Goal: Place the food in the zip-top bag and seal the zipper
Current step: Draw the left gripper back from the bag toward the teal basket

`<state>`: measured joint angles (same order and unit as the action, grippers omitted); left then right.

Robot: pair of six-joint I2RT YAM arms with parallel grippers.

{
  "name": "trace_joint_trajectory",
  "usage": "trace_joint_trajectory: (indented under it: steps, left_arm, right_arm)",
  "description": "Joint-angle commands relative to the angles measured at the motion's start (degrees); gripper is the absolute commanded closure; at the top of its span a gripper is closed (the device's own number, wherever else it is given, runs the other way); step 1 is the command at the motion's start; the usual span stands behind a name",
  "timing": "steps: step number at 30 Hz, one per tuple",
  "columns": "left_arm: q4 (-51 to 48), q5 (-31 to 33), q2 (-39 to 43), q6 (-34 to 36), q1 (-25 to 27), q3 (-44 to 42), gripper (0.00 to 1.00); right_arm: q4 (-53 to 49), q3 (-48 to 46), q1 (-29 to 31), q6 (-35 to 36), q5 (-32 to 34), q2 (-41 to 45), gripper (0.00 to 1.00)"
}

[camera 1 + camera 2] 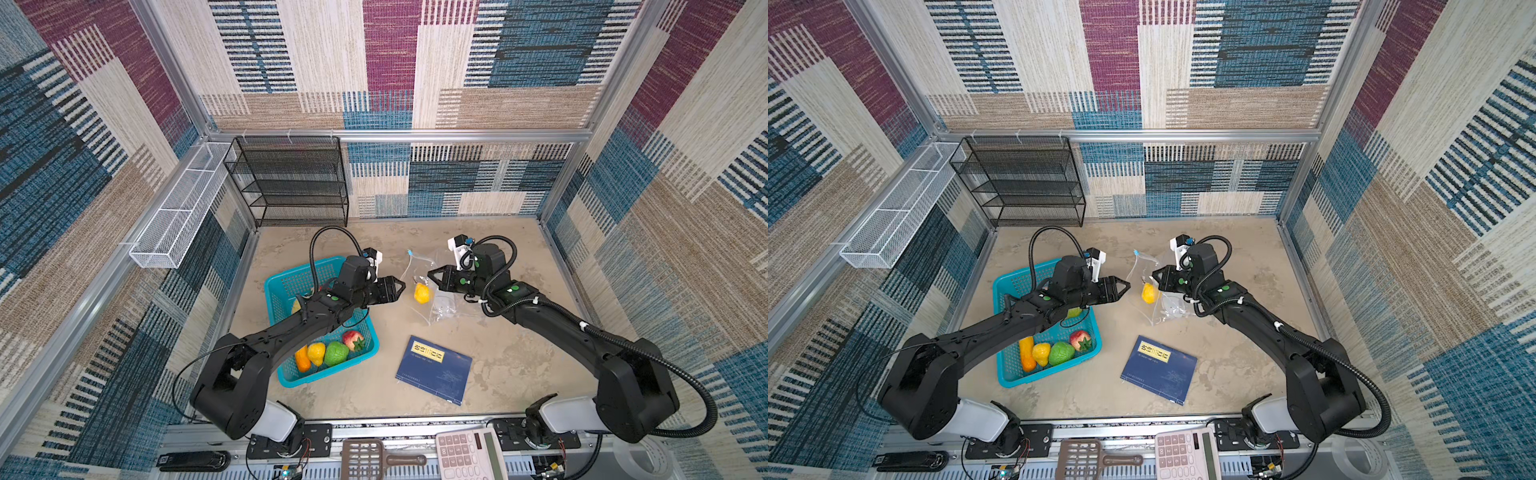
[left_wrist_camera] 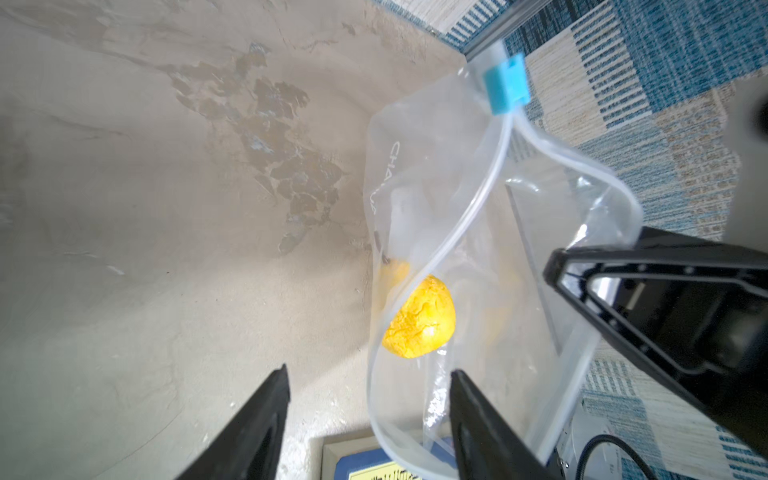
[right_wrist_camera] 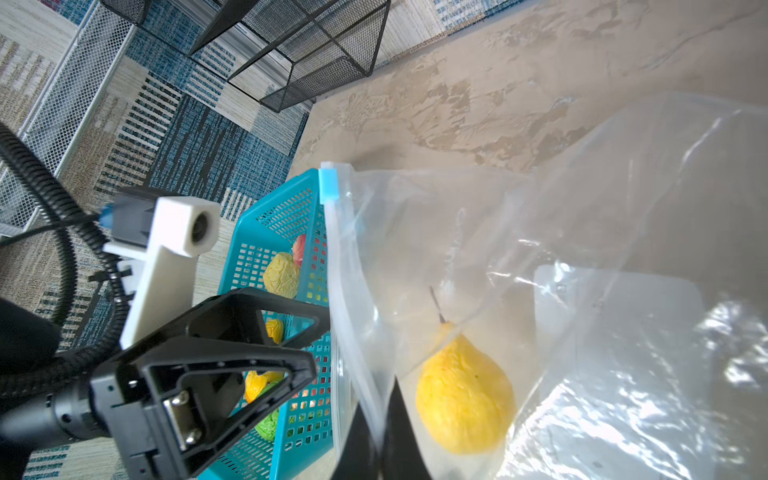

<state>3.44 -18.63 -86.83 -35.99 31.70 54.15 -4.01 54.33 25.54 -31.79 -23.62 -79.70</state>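
Though inside zip-top bag (image 2: 419, 166), yellow pear (image 2: 419, 318) just beside left claw (image 2: 370, 372).

In a top view, bare table (image 1: 519, 365) at lower right lets me pass. The basket (image 1: 274, 299) blocks left of centre, the book (image 1: 434, 370) lower centre, the rack (image 1: 291, 183) upper left, the bag (image 1: 417, 264) centre.

Bright daylight, glare on bag (image 3: 561, 257), edges distorted.

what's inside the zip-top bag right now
One yellow pear-shaped fruit lies in the zip-top bag. Glare and crinkles blur its closed end; nothing else shows.
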Motion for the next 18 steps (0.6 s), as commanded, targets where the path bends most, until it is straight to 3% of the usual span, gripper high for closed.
trace_joint_trajectory:
  steps: [1,5,13,18]
  left_arm:
    - [1.83,-4.2,-3.06,0.17,0.37,1.92,0.61]
    - [1.41,-5.58,-4.91,-0.69,1.14,4.37,1.0]
    - [-9.51,-2.13,-2.06,-0.65,4.24,12.93,1.0]
    - [-9.5,-1.41,-2.31,-2.22,5.59,14.07,1.0]
  right_arm:
    - [-0.24,0.7,-0.03,1.36,-0.24,-0.1,1.0]
    - [-4.07,1.45,-0.05,3.0,6.2,-0.28,1.0]
    - [-14.36,6.55,-0.01,9.26,21.31,0.95,1.0]
    - [-17.35,9.06,-0.05,11.63,24.3,5.97,1.0]
